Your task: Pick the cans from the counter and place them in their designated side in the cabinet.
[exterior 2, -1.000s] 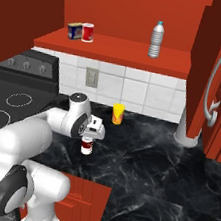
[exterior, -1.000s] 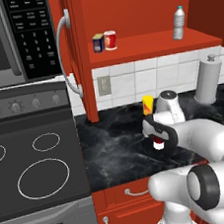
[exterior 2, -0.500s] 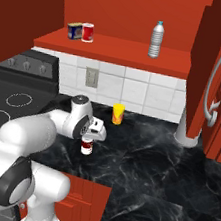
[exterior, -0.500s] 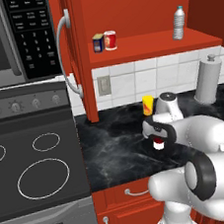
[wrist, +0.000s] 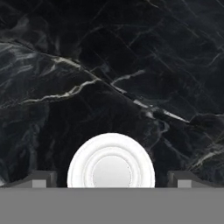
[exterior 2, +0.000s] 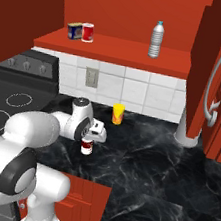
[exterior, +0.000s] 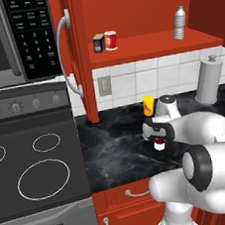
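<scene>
A dark maroon can with a white lower band stands upright on the black marble counter. My gripper hangs right over it, pointing down and open. In the hand view the can's white round top sits between the two fingertips, clear of both. A bright red can stands on the left part of the red cabinet shelf.
A small blue-and-yellow box stands beside the red can, a water bottle further right. A yellow-orange cup stands behind my hand. A grey cylinder is at the right, the stovetop at the left.
The hand stays over the maroon can, perhaps a touch lower, while the arm's elbow has shifted. The jaws stay wide. Cans, cup and box have not moved.
</scene>
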{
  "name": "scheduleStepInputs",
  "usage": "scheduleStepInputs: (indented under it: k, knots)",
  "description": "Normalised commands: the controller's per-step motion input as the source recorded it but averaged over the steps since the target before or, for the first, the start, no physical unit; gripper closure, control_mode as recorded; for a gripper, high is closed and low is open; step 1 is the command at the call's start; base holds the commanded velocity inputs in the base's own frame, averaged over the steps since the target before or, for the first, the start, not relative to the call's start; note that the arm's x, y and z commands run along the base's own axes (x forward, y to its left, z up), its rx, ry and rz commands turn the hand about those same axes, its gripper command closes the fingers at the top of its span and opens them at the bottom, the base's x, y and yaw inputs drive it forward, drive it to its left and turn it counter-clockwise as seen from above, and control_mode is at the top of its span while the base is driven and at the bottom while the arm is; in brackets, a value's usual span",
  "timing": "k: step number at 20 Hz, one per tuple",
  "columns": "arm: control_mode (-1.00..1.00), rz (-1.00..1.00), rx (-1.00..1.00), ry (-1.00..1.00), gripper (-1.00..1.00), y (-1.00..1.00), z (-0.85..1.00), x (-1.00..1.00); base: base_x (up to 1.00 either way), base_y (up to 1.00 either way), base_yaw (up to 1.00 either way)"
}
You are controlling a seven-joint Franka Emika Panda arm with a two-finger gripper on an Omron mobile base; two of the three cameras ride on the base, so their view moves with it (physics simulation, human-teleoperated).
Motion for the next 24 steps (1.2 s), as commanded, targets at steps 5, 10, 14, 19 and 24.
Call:
scheduleStepInputs:
  k: [5,10,14,19,24]
  knots:
    - [-1.0,0.0,0.0,0.0,-1.0,-0.01,-0.11,0.07,0.0,0.0,0.0]
    - [-1.0,0.0,0.0,0.0,1.0,-0.01,-0.12,0.06,0.0,0.0,0.0]
    - [-1.0,0.0,0.0,0.0,1.0,-0.01,-0.08,0.0,0.0,0.0,0.0]
    - [-1.0,0.0,0.0,0.0,1.0,-0.07,0.0,-0.01,0.0,0.0,0.0]
    - [-1.0,0.0,0.01,0.0,1.0,-0.07,0.09,-0.04,0.0,0.0,0.0]
